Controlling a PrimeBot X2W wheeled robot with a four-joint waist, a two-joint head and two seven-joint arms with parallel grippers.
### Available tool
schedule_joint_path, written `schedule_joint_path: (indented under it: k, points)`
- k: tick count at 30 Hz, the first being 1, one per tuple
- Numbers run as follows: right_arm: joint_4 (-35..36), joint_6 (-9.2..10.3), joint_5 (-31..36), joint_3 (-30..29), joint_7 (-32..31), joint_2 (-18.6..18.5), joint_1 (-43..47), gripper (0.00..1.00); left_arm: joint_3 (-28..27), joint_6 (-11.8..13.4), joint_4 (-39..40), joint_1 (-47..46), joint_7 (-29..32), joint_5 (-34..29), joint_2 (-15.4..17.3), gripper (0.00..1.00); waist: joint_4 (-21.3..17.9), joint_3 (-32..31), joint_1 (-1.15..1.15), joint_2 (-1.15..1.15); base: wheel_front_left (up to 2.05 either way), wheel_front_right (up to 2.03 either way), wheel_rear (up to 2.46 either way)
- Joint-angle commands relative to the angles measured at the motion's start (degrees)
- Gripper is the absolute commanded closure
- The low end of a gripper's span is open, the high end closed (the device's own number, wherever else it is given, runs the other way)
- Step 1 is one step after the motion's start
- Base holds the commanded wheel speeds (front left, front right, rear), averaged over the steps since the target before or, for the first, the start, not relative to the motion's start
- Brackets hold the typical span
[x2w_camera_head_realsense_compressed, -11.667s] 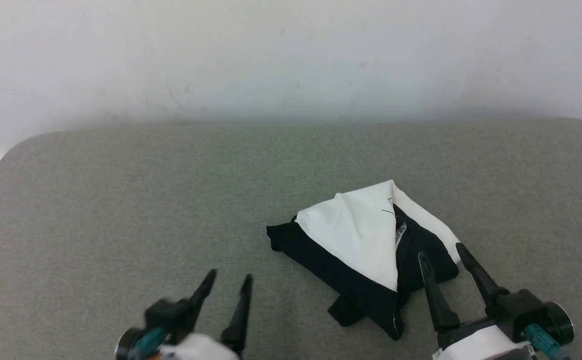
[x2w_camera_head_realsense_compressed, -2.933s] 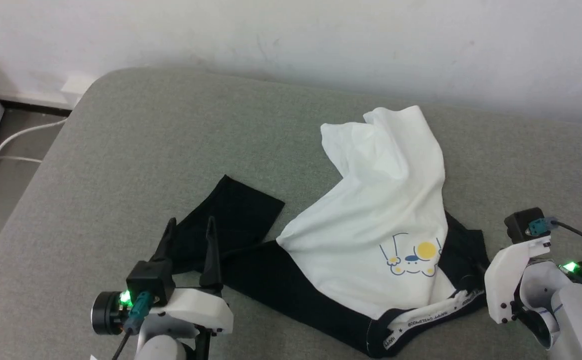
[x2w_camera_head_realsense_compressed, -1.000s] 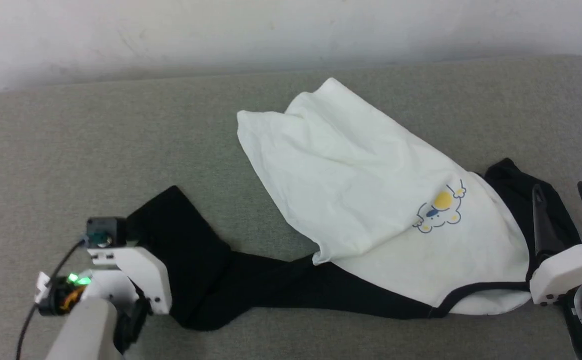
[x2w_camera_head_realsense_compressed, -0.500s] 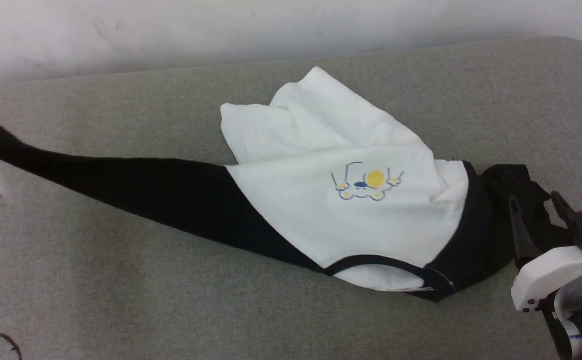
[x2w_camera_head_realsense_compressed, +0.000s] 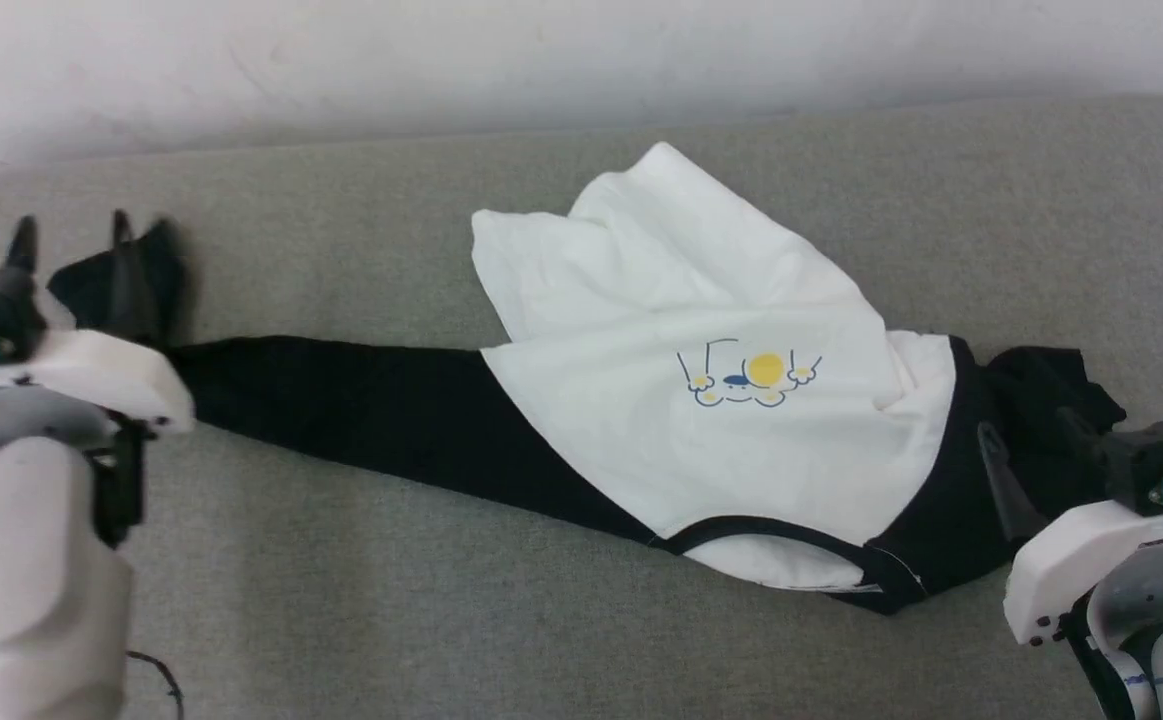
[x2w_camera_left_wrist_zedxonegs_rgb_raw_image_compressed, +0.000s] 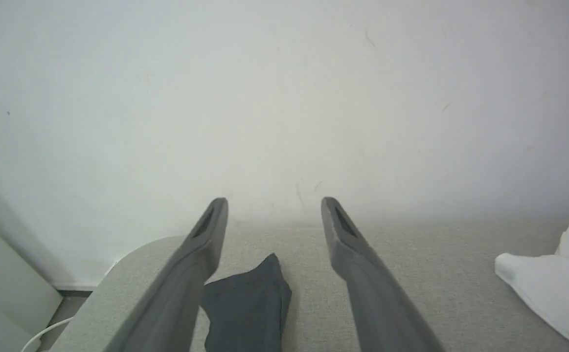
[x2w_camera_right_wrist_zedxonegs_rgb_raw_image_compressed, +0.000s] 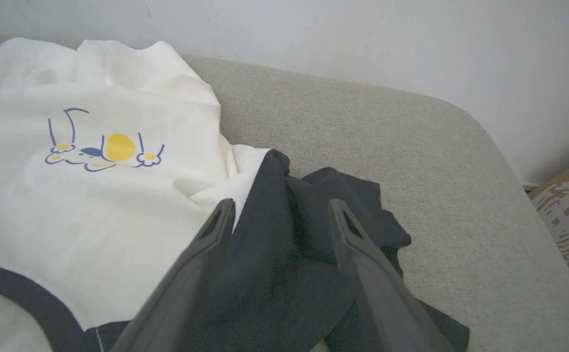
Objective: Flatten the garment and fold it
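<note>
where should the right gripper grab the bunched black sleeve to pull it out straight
Pinch the bunched black sleeve at its loose outer end, farthest from the white body. Come from above with the right gripper, open over it. The cloth heaps up there, so a pinch should catch a fold, and pulling rightward would likely straighten it.

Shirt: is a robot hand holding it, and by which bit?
Neither hand holds the shirt. The left hand is open, with the stretched sleeve's end lying loose on the table below it. The right hand is open over the bunched sleeve.
</note>
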State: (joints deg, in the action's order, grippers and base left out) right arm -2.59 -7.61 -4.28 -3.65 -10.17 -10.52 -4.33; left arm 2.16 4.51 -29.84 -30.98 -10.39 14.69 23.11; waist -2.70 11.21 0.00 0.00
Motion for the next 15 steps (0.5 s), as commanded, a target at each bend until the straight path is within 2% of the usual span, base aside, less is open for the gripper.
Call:
schedule_joint_path:
  k: [1, 3, 6, 11, 15]
  points:
    - [0.1, 0.12, -0.8, 1.3, -0.7, -0.9, 0.6, 0.00, 0.4, -0.3, 1.4, 1.5, -1.3, 0.1, -1.0, 0.00, 2.0, -2.1, 0.00, 0.00, 0.00, 0.00, 0.00]
    - [0.3, 0.12, -3.1, 3.8, -2.4, -2.3, 1.4, 0.00, 1.8, -1.2, 4.8, 3.8, -2.7, 0.1, -2.7, 0.00, 3.1, -3.5, 0.00, 0.00, 0.00, 0.00, 0.00]
    - [0.5, 0.12, -5.1, 5.8, -6.3, -4.0, 2.4, 0.00, 3.4, -1.0, 11.2, 8.6, -3.8, -0.2, -5.2, 0.00, 4.6, -5.1, 0.00, 0.00, 0.00, 0.00, 0.00]
    - [-2.2, 0.12, -7.1, 7.1, -14.3, -5.4, 3.4, 0.00, 6.1, 0.4, 21.0, 17.9, -4.3, -0.9, -9.0, 0.00, 7.5, -6.7, 0.00, 0.00, 0.00, 0.00, 0.00]
    - [-6.6, 0.12, -8.5, 8.7, -19.1, -5.7, 3.2, 0.00, 7.8, 1.5, 24.7, 24.3, -4.4, -0.4, -11.8, 0.00, 9.4, -7.2, 0.00, 0.00, 0.00, 0.00, 0.00]
